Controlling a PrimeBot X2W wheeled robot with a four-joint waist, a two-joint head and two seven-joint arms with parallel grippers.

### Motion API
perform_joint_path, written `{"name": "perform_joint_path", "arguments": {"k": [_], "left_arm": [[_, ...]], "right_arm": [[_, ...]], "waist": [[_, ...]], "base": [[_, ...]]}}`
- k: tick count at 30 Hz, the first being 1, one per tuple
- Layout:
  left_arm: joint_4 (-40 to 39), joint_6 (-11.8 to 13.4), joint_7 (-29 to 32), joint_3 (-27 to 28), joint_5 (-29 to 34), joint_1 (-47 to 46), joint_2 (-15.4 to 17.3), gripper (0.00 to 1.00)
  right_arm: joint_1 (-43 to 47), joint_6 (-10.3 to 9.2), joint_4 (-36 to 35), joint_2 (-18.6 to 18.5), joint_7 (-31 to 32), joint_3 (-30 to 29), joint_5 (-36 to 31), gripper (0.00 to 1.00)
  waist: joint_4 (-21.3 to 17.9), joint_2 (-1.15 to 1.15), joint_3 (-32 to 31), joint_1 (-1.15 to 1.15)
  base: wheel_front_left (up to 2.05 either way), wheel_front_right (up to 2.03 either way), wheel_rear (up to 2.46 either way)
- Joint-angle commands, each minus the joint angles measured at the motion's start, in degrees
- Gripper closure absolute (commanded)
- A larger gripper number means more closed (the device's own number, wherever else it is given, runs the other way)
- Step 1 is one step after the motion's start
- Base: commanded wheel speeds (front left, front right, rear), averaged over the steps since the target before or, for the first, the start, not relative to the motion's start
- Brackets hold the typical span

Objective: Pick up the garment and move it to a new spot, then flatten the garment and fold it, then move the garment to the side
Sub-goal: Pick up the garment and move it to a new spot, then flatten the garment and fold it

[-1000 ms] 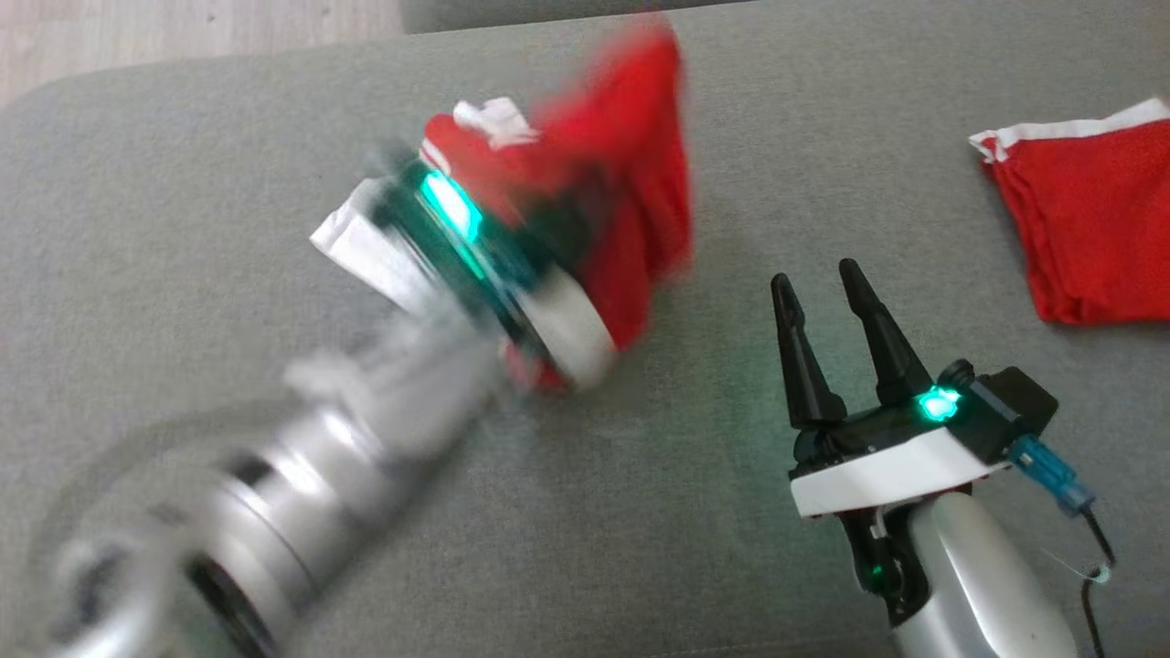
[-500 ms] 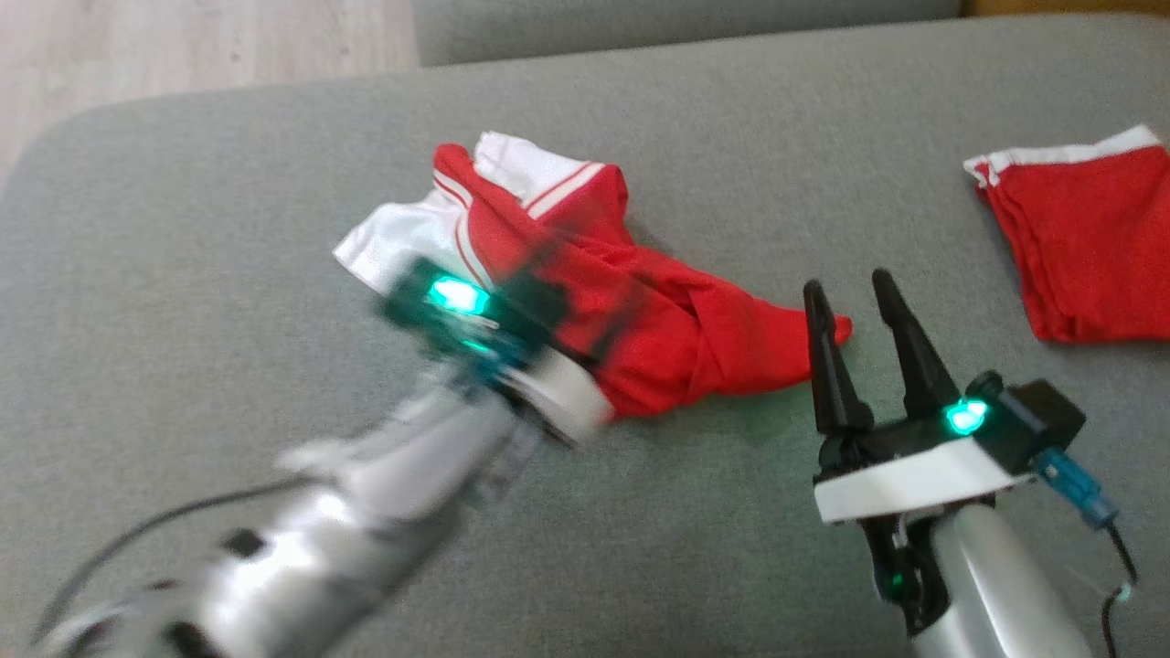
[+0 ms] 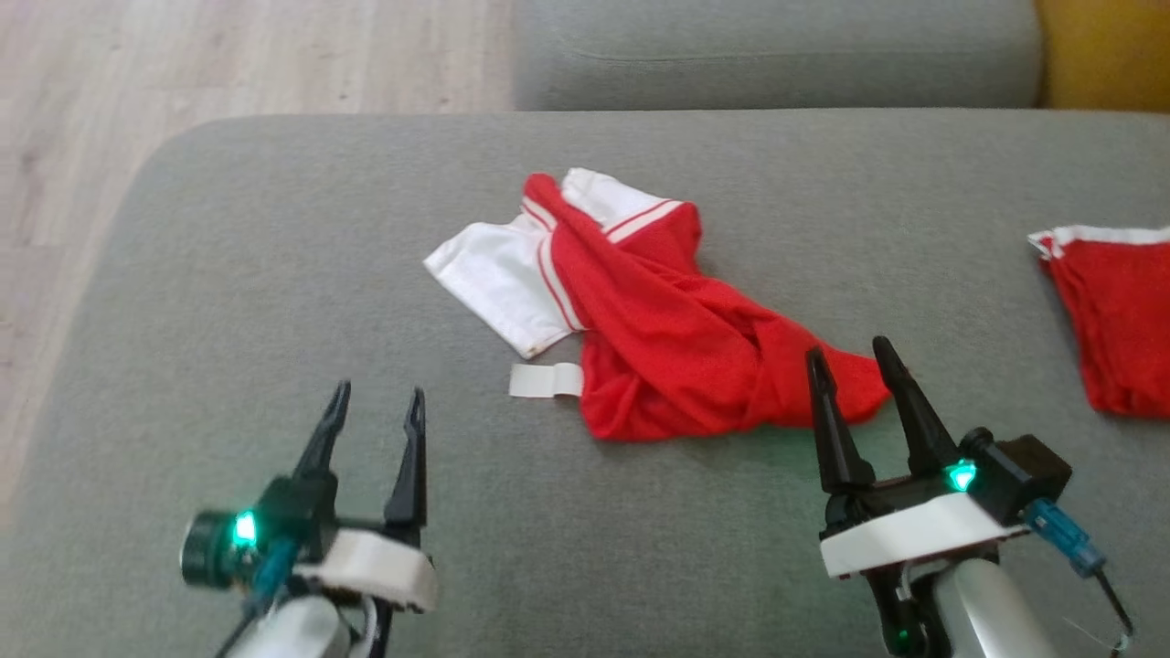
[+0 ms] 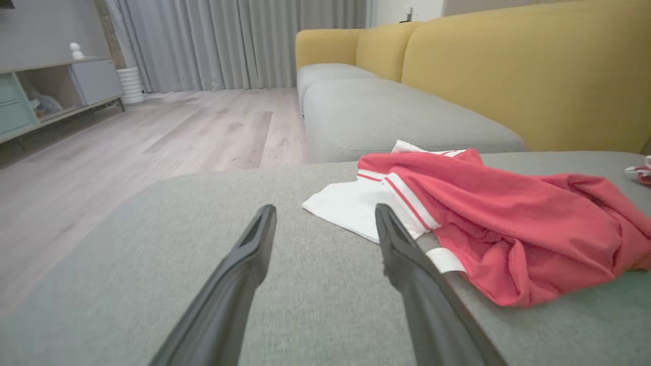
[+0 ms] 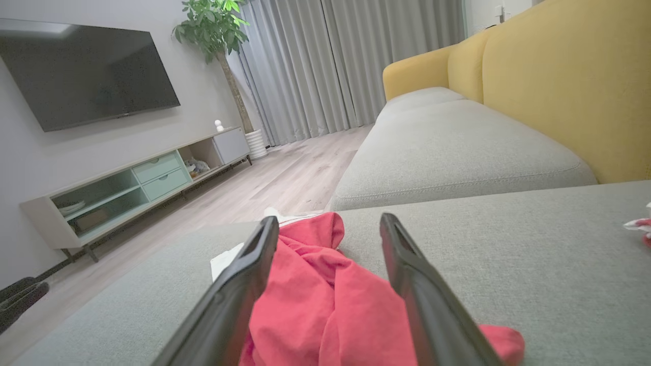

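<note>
A crumpled red garment (image 3: 676,343) with white panels and stripes lies loose on the grey sofa cushion (image 3: 274,274); it also shows as the garment (image 4: 508,213) in the left wrist view and the garment (image 5: 325,305) in the right wrist view. My left gripper (image 3: 377,407) is open and empty at the lower left, well short of the cloth, its fingers (image 4: 407,264) apart over bare cushion. My right gripper (image 3: 850,361) is open just in front of the garment's right tip, holding nothing.
A second red piece with white trim (image 3: 1111,320) lies at the cushion's right edge. Another grey cushion (image 3: 777,55) sits behind, with yellow backrest (image 4: 534,76). Wooden floor (image 3: 228,64) lies off the cushion's left and far side. A TV cabinet (image 5: 127,188) stands across the room.
My left gripper let go of the garment and drew back to the lower left, now open. The garment dropped and lies spread on the cushion. The head camera has shifted.
</note>
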Motion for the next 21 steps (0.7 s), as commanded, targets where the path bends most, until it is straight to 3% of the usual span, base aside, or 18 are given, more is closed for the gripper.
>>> {"name": "perform_joint_path", "arguments": {"k": [1, 5, 10, 15, 21], "left_arm": [[-3.5, 0.4, -0.4, 4.5, 1.1, -1.2, 0.2, 0.00], [-6.2, -1.1, -0.5, 8.1, 4.0, 2.8, -3.2, 0.00], [-5.1, -4.2, -0.5, 8.8, 6.9, 1.8, -5.8, 0.00], [-2.9, -6.8, -0.5, 9.5, 8.4, 0.4, -9.1, 0.00], [-0.9, -9.1, -0.5, 10.4, 10.1, -0.1, -12.4, 0.00]], "right_arm": [[-1.0, 0.20, -1.4, -0.1, -0.6, 0.7, -0.8, 0.00], [-4.0, 0.20, -0.1, -0.1, 0.0, 0.5, -5.6, 0.00], [-13.7, 0.20, 3.4, -0.1, 6.4, 1.5, -8.1, 0.00], [-24.5, 0.20, 12.2, -0.1, 11.9, 2.2, -8.8, 0.00], [-33.0, 0.20, 22.9, -0.1, 14.3, 1.9, -9.0, 0.00]], "waist": [[1.4, 0.00, -0.1, 0.01], [4.1, 0.00, 1.2, 0.01], [7.0, 0.00, 3.7, 0.01], [10.7, 0.00, 6.5, 0.01], [14.4, 0.00, 8.6, 0.01]], "base": [[0.00, 0.00, 0.00], [0.00, 0.00, 0.00], [0.00, 0.00, 0.00], [0.00, 0.00, 0.00], [0.00, 0.00, 0.00]]}}
